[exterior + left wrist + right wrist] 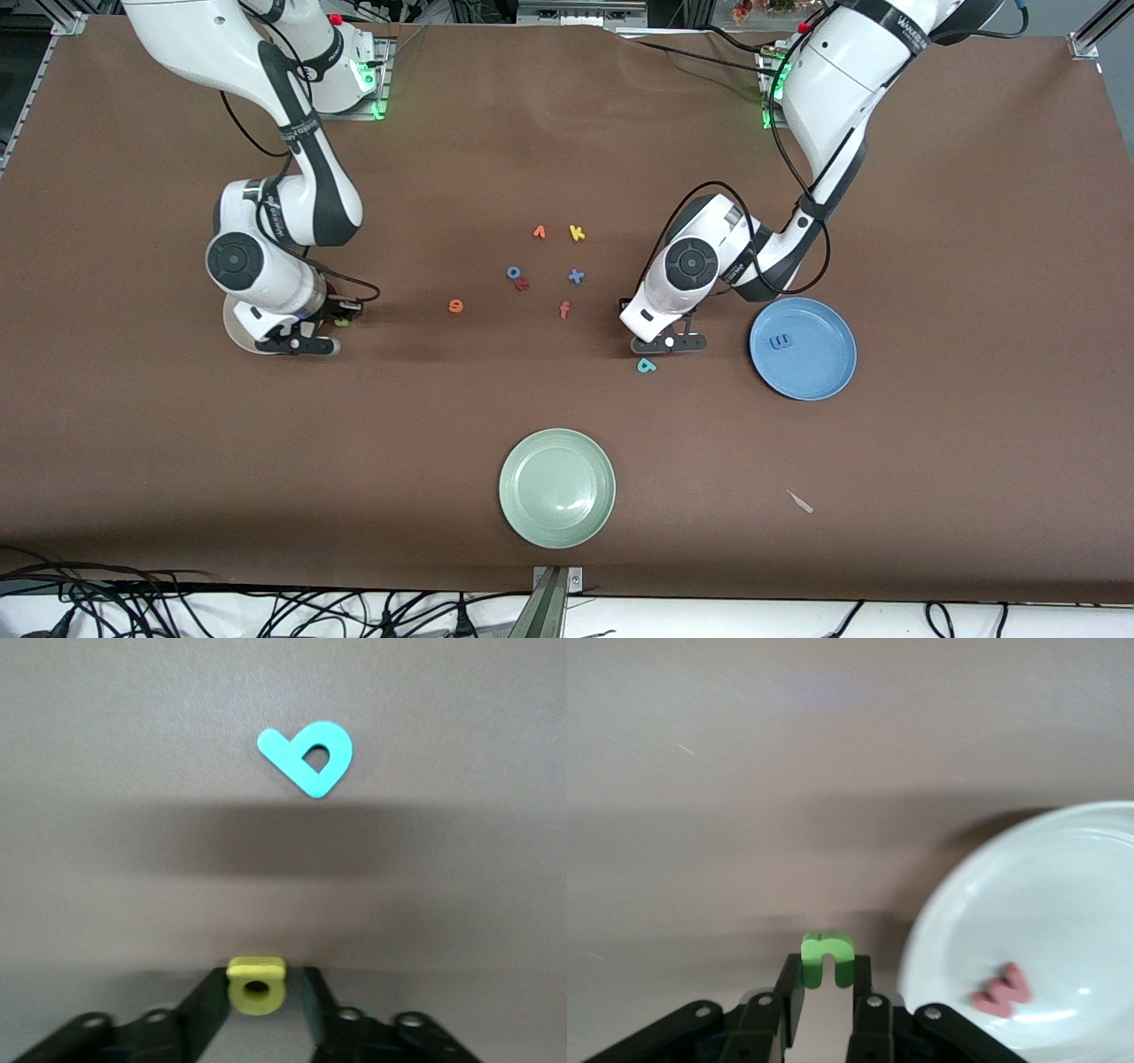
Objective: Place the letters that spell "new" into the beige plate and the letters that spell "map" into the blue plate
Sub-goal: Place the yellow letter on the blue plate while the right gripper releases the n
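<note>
Yellow a (256, 985) seemingly clamped between left jaws, green n (827, 958) between right jaws

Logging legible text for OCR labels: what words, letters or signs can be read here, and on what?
"k": yellow foam letter on the table.
"x": blue foam letter on the table.
"f": red foam letter on the table.
"n": green letter in the right gripper.
"w": pink letter in the beige plate.
Print on the left arm's link: too small to read.
</note>
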Robot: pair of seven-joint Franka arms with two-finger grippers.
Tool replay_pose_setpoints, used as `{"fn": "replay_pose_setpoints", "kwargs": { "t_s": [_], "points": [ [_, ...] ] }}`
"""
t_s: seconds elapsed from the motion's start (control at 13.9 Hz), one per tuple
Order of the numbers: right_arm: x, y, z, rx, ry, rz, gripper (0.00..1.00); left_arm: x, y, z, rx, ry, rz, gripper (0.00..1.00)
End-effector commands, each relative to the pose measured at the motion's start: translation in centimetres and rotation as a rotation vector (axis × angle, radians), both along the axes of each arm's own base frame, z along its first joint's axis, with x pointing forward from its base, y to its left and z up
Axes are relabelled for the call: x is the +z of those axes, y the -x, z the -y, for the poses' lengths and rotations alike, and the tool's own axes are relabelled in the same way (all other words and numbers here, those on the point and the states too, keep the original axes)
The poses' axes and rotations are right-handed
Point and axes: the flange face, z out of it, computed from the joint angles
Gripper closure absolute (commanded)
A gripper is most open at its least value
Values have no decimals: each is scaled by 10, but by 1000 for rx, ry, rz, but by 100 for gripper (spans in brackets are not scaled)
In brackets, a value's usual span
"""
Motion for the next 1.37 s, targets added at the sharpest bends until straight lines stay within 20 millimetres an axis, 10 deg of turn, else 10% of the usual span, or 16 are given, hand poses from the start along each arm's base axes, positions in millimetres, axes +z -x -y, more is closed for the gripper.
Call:
{"fn": "replay_pose_setpoints", "kwargs": {
  "t_s": [0.0, 0.14, 0.22, 0.29, 0.36, 0.58, 0.94, 1.3],
  "points": [
    [15, 15, 35, 57, -6, -2, 99, 6, 0, -13, 9, -6, -4, 100],
    [14, 15, 65, 92, 0, -33, 98, 14, -3, -16, 12, -6, 4, 100],
    [12, 14, 74, 113, 1, -39, 78, 19, -4, -16, 10, -14, 1, 100],
    [9, 15, 80, 113, -3, -45, 24, 29, -7, -20, 0, -27, -3, 100],
    [12, 15, 79, 91, -10, -46, 0, 43, -13, -28, -41, -39, -7, 100],
    [40, 3, 53, 33, -20, -126, 0, 80, -37, -86, -169, -52, -47, 100],
    [57, -6, -5, -95, -55, -85, 0, 85, -73, -201, -377, 10, -68, 100],
    [49, 11, -117, -235, -78, 10, 0, 71, -70, -240, -437, 35, -101, 89]
  ]
}}
